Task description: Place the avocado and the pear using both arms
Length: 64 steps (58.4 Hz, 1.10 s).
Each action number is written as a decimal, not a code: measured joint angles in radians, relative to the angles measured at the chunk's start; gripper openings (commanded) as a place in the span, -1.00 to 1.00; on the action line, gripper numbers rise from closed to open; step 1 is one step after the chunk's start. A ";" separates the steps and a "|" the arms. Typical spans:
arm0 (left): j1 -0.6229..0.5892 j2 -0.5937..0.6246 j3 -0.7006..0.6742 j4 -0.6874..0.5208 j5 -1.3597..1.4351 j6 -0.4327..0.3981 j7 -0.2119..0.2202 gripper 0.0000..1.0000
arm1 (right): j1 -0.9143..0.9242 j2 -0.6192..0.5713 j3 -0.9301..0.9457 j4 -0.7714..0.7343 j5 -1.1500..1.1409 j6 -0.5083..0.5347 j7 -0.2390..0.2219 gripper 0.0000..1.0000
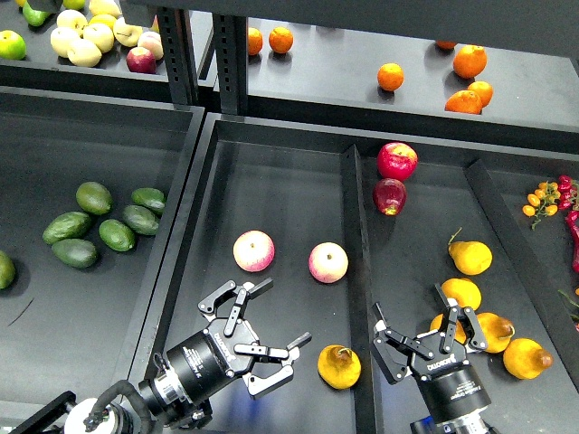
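The pear, yellow-orange with a brownish patch, lies at the near end of the middle bin. My left gripper is open and empty, just left of the pear and slightly above it, not touching it. Several avocados lie in the left bin; the brighter mid-green avocado is among them, far left of both grippers. My right gripper is open and empty, over the near left part of the right bin, beside a group of cleaner yellow pears.
Two pink-yellow apples lie in the middle bin beyond my left gripper. Two red apples sit at the far end of the right bin. A raised divider separates the bins. Oranges and pale apples are on the back shelves.
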 measured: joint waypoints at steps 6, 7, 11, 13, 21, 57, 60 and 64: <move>0.000 0.000 0.000 0.000 0.000 0.000 0.000 0.99 | 0.000 0.000 0.000 0.000 0.000 0.000 0.000 0.99; 0.000 0.000 0.001 0.000 0.000 0.000 0.000 0.99 | 0.000 0.000 0.000 0.000 0.000 0.000 0.000 0.99; 0.000 0.000 0.001 0.000 0.000 0.000 0.002 0.99 | 0.000 0.000 0.000 0.000 0.000 0.000 0.000 0.99; 0.001 0.000 0.001 0.000 0.000 0.000 0.002 0.99 | 0.000 0.000 0.000 0.000 0.000 0.000 0.000 0.99; 0.002 0.000 0.000 0.001 0.000 0.000 0.002 0.99 | 0.000 0.000 0.000 0.000 0.000 0.000 0.000 0.99; -0.033 0.000 0.004 0.017 0.030 0.000 0.003 0.99 | 0.005 0.000 -0.001 0.000 0.000 0.000 0.003 0.99; -0.036 0.000 0.005 0.018 0.044 0.000 0.003 0.99 | 0.008 0.000 -0.001 0.000 -0.001 0.000 0.004 0.99; -0.041 0.000 0.006 0.018 0.069 0.000 0.002 0.99 | 0.011 0.000 -0.001 0.000 -0.001 0.000 0.004 0.99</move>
